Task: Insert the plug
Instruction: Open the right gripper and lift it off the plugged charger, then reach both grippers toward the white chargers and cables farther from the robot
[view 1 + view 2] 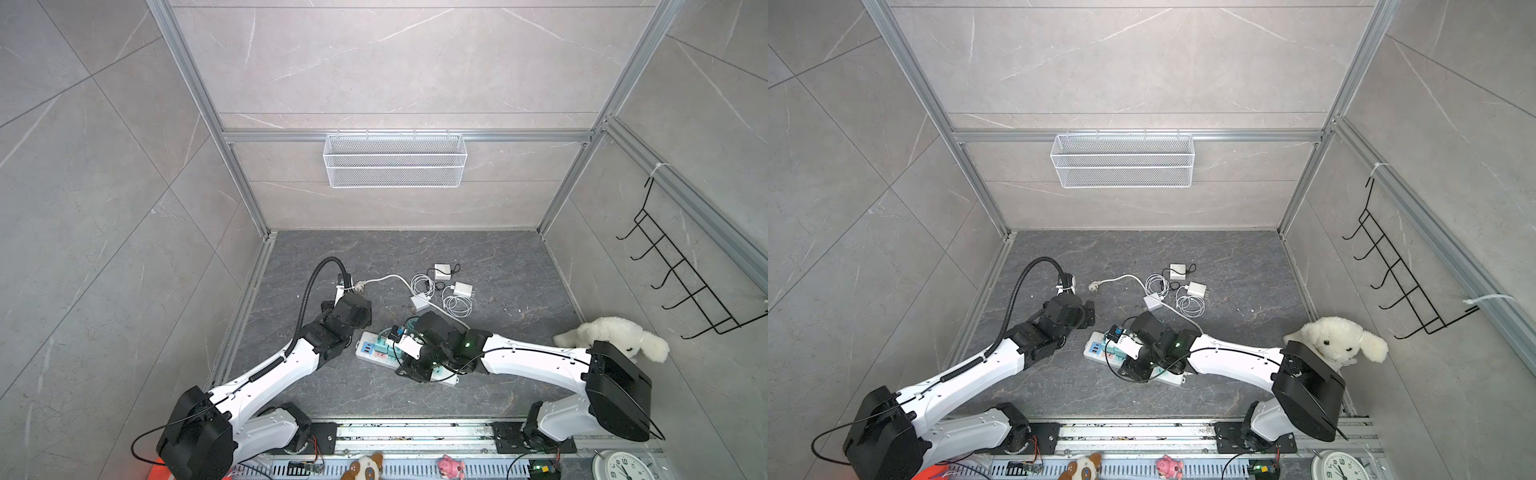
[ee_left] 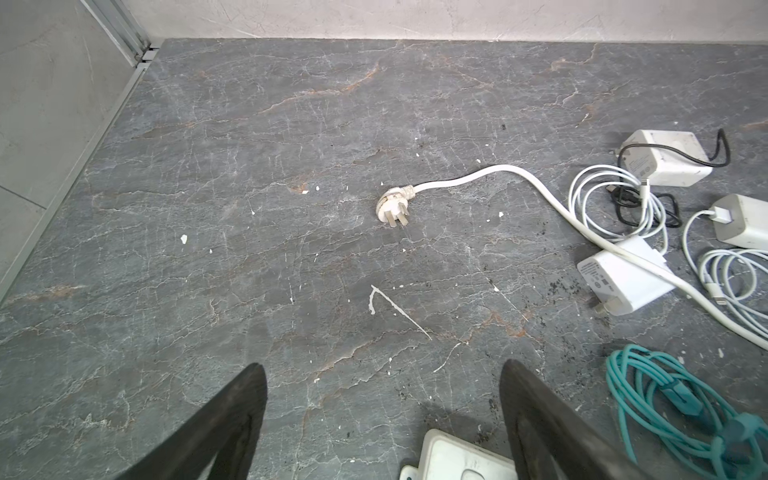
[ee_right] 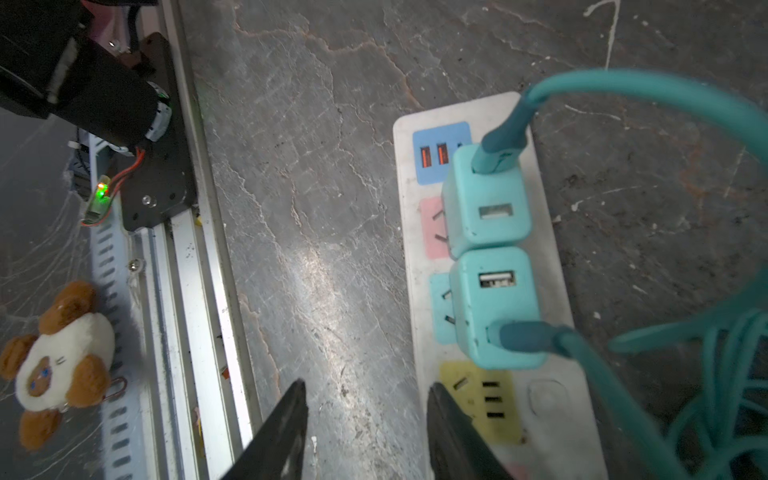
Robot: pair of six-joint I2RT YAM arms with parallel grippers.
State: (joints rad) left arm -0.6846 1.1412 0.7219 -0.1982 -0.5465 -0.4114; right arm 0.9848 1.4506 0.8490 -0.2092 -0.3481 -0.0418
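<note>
Grey stone floor (image 2: 249, 166): white plug (image 2: 392, 205) is seen lying loose on it, prongs exposed, not inserted, nothing touching it. Its cord (image 2: 498, 170) is run toward a cluster of white chargers (image 2: 623, 282) and is laid across one of them.

Left gripper (image 2: 382, 365) is held with jaws spread wide and empty, bare floor visible in the gap. The plug is placed ahead of it, clearly apart. A corner of the strip (image 2: 453, 457) is caught just beside one left finger.

In a top view the plug (image 1: 359, 285) is located beyond the left gripper, toward the back wall, apart from the strip (image 1: 363, 353).

Right gripper (image 3: 366, 384) is positioned at the strip (image 3: 544, 399) edge, jaws partly parted, nothing clamped, one finger (image 3: 449, 424) overlapping the rim. Two teal chargers (image 3: 486, 203) are seated in the strip side by side, each with a teal cable (image 3: 503, 141) attached. A yellow socket (image 3: 482, 399) is visible just beside that finger, slots uncovered.
</note>
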